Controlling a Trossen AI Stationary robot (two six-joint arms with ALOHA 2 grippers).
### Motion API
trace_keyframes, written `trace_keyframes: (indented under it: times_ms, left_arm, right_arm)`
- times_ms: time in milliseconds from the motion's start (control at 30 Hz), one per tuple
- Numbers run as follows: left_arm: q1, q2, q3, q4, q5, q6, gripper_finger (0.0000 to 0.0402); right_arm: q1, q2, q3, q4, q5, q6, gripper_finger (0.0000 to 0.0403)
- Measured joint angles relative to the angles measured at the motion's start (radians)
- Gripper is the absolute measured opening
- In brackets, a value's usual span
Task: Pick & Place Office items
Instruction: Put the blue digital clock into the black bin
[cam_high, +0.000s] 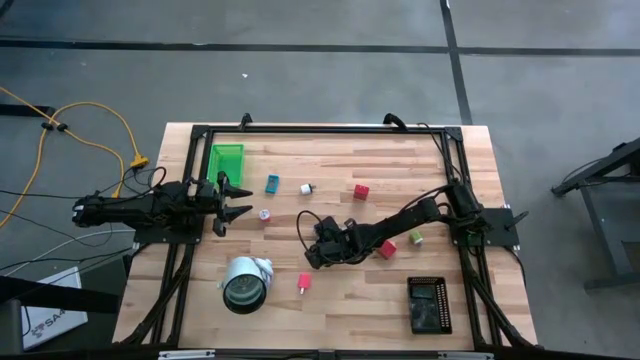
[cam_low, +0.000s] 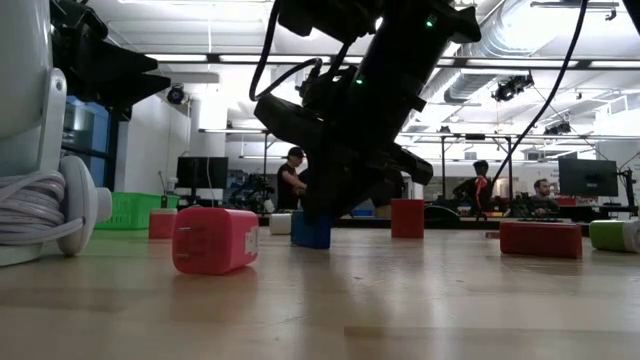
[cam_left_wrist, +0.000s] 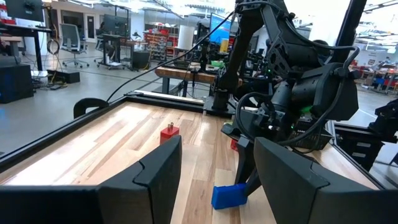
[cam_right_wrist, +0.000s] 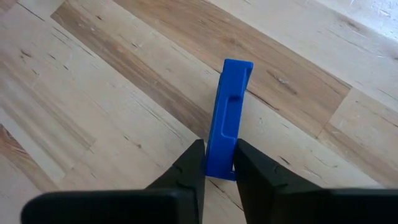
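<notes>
My right gripper (cam_right_wrist: 219, 165) is low over the middle of the table, shut on a small blue piece (cam_right_wrist: 227, 112) that also shows in the low view (cam_low: 311, 231) and in the left wrist view (cam_left_wrist: 228, 195). Loose office items lie around on the wood: a teal bit (cam_high: 272, 183), a white bit (cam_high: 306, 188), two red blocks (cam_high: 361, 191) (cam_high: 387, 248), a green cube (cam_high: 416, 238) and a pink-red piece (cam_high: 304, 283). My left gripper (cam_high: 232, 201) waits open at the table's left side, beside the green tray (cam_high: 226, 162). My right gripper pinches the blue piece's end nearest the wrist (cam_right_wrist: 219, 163) between its two fingers, one on each flat side. The fingers (cam_right_wrist: 189, 168) slant down from the table's right side. The piece reaches on past the fingertips, and its underside (cam_low: 311, 244) is on the table.
A big white-and-grey roll (cam_high: 245, 283) lies near the front left. A black tray (cam_high: 429, 304) sits at the front right. A black frame (cam_high: 320, 129) runs along the table's edges. The pink-red piece lies between the roll and the black tray.
</notes>
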Motion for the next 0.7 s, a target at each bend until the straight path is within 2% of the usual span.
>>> trace_keyframes:
  times_ms: [700]
  left_arm:
    - [0.000, 0.000, 0.000, 0.000, 0.000, 0.000, 0.0196]
  right_arm:
    - [0.000, -0.009, -0.001, 0.013, 0.008, -0.041, 0.0058]
